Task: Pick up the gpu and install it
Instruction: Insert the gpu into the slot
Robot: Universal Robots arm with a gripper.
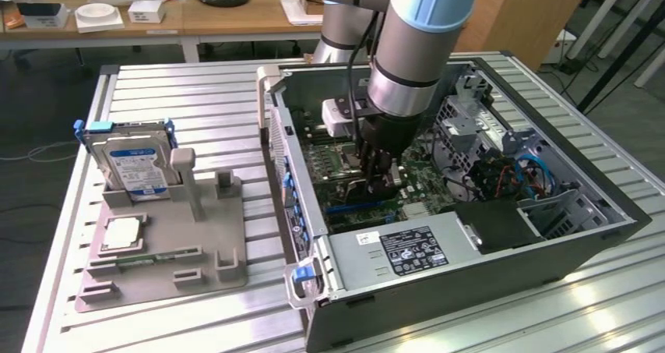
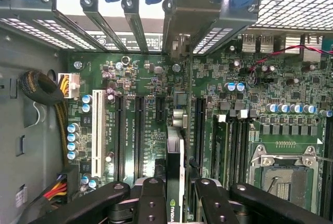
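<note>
Black gripper (image 2: 176, 199) opening around thin flat dark gpu (image 2: 176, 148) edge-on, set in green mobo (image 2: 130, 73) slot, inside open grey PC case (image 1: 582, 240) on slatted metal tabletop (image 1: 177, 88).

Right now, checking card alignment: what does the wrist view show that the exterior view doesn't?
Wrist view: the gpu edge-on, between the opening gripper fingers, set in a motherboard slot, with the CPU socket alongside. Exterior view: the hard drive standing in the gray holder beside the case. Both: the gripper inside the case over the motherboard.

Lab: slatted metal workbench (image 1: 187, 88), open PC case (image 1: 499, 283).
</note>
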